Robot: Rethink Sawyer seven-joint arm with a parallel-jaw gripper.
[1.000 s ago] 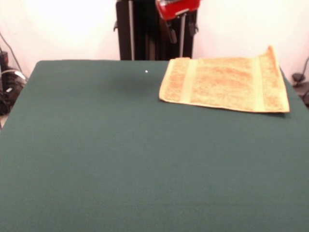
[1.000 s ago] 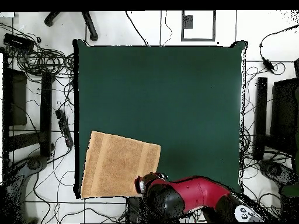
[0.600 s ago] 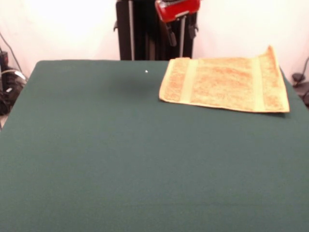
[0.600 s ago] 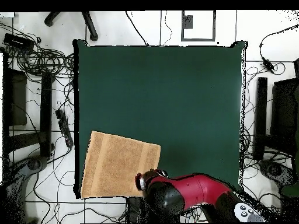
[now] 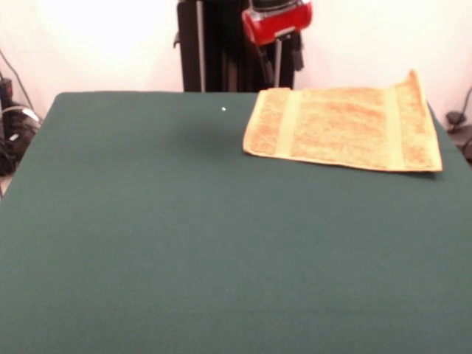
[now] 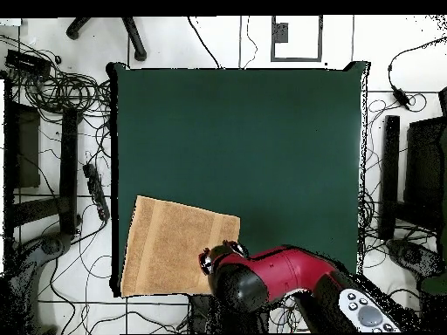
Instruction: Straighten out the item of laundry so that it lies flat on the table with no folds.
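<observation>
The golden-orange towel point(image 5: 344, 129) is seen spread open on the dark green table point(image 5: 184, 243), at the far right corner in the front view and at the lower left corner in the overhead view point(image 6: 178, 247). Two paler woven bands are made out across it, one near each of two opposite edges. No fold is seen across its middle. In the front view its far right corner is lifted slightly, and whether that corner hangs past the table's edge cannot be told there. In the overhead view one side of the towel is seen lying just inside the table's left edge. A white label cannot be made out in either view.

The arm point(image 6: 279, 277) is shown only in part. In the front view just a red housing and dark parts below it are seen at the top edge, the rest being cut off. In the overhead view the tool point(image 6: 212, 259) is largely hidden under the red and black wrist, just above the towel's corner nearest the robot. The tool is wide open, and the towel is not touched by it.
</observation>
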